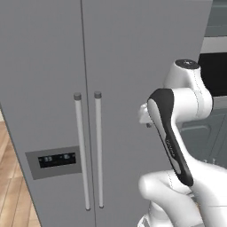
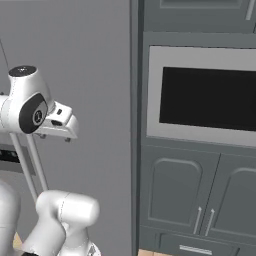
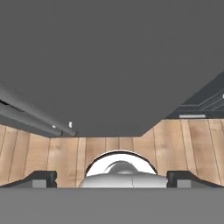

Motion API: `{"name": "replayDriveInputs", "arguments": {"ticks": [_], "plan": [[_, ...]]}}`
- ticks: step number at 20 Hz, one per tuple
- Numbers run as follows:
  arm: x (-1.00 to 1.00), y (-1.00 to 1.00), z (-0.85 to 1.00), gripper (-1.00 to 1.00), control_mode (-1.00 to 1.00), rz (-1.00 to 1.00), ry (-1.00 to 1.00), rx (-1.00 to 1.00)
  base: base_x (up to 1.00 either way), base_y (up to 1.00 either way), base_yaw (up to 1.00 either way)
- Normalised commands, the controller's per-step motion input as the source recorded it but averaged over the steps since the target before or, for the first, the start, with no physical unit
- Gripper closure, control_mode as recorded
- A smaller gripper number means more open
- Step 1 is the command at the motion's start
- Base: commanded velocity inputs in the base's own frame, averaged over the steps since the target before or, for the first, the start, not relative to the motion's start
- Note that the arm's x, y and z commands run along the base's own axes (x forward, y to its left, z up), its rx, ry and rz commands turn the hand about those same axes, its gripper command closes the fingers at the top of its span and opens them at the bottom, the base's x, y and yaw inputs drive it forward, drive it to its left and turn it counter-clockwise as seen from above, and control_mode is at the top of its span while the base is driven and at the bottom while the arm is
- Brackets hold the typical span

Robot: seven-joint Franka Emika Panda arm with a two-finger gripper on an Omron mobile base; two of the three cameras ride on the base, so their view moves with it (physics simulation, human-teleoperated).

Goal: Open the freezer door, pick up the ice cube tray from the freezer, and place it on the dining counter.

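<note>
The freezer door (image 1: 42, 80) is the left grey door with the small dark display panel (image 1: 56, 159). It is shut, and its long silver bar handle (image 1: 81, 150) runs down its right edge. My gripper (image 3: 113, 179) is open, with its two dark fingertips (image 3: 41, 178) wide apart and nothing between them. It hangs in front of the plain right-hand door, to the right of both handles and not touching them. The hand (image 2: 59, 122) points downward along the fridge front. The ice cube tray is hidden behind the shut door. The dining counter is out of view.
The plain grey door (image 1: 146, 53) has its own bar handle (image 1: 98, 150) next to the freezer's. To the right of the fridge stands a dark built-in oven (image 2: 207, 97) above grey cabinet doors (image 2: 180, 192). Wooden floor (image 3: 183, 144) lies below.
</note>
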Motion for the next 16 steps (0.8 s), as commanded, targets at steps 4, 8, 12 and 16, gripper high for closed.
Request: {"name": "replayDriveInputs", "arguments": {"ticks": [4,8,12,16], "plan": [[-0.16,1.00,-0.25,-1.00,-1.00,0.25,0.00,-0.15,0.00,0.00,0.00],[-0.06,1.00,-0.27,-1.00,-1.00,0.25,-0.01,-0.12,0.00,0.00,0.00],[0.00,0.99,-0.27,-1.00,-1.00,0.10,-0.14,-0.02,0.00,0.00,0.00],[0.00,0.63,-0.03,-1.00,-1.00,-0.02,-0.45,0.01,0.00,0.00,0.00]]}}
